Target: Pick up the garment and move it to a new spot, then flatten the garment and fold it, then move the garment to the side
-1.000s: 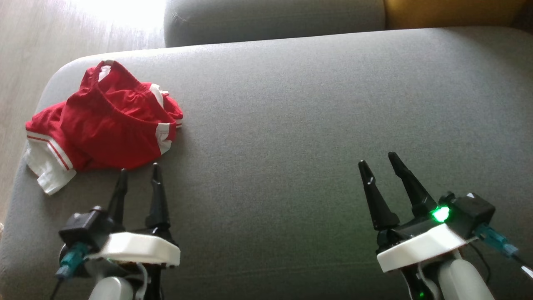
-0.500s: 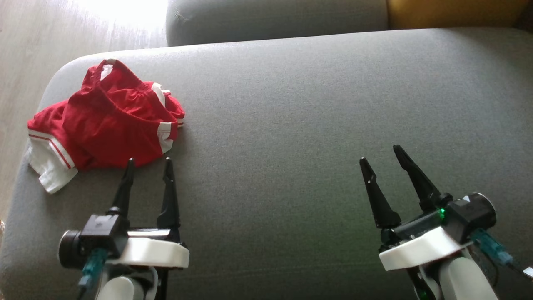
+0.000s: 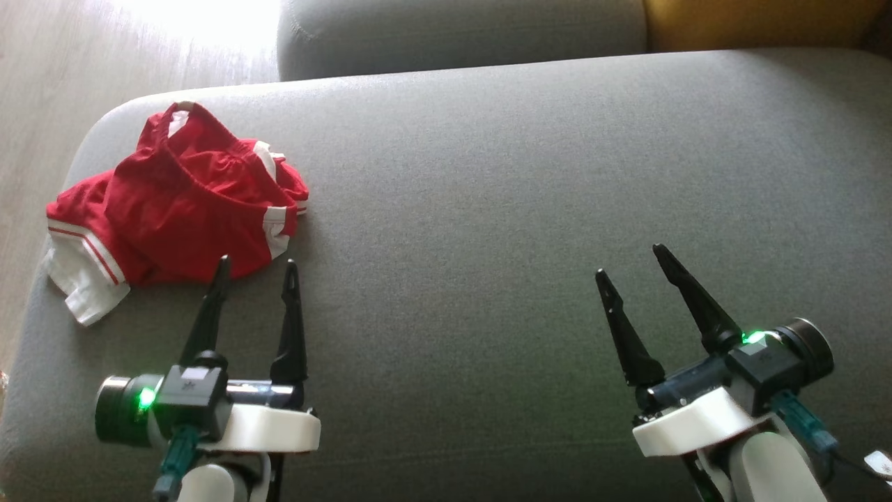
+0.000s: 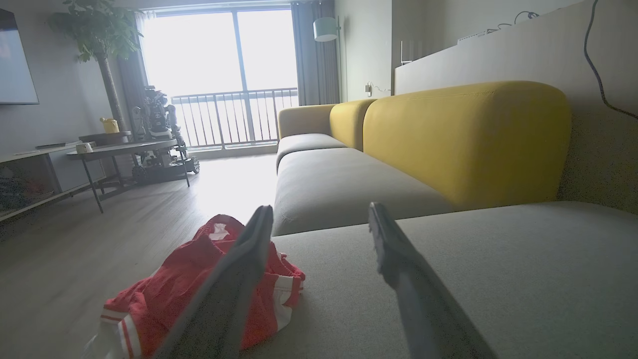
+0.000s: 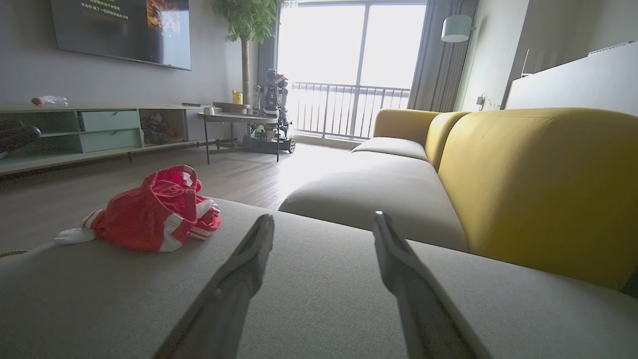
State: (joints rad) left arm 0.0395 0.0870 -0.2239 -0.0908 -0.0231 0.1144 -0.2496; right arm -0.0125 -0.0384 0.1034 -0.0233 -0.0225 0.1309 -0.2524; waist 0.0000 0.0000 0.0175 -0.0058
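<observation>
A crumpled red garment [image 3: 181, 202] with white trim lies at the far left of the grey sofa cushion [image 3: 523, 174]. It also appears low on the left in the left wrist view as the red garment [image 4: 169, 294], and at mid left in the right wrist view [image 5: 154, 209]. My left gripper [image 3: 256, 265] is open, its tips just short of the garment's near edge, one tip overlapping the cloth in the head view. My right gripper [image 3: 631, 261] is open over bare cushion at the right, far from the garment.
The cushion's left edge drops to a wooden floor [image 3: 42, 90]. A second grey seat [image 3: 460, 28] and a yellow backrest [image 4: 463, 139] stand beyond. A low table [image 5: 239, 119] and a TV shelf [image 5: 99, 129] stand across the room.
My left gripper has moved forward toward the garment and its wrist has rolled. The right gripper has shifted slightly and rolled too. The garment has not moved.
</observation>
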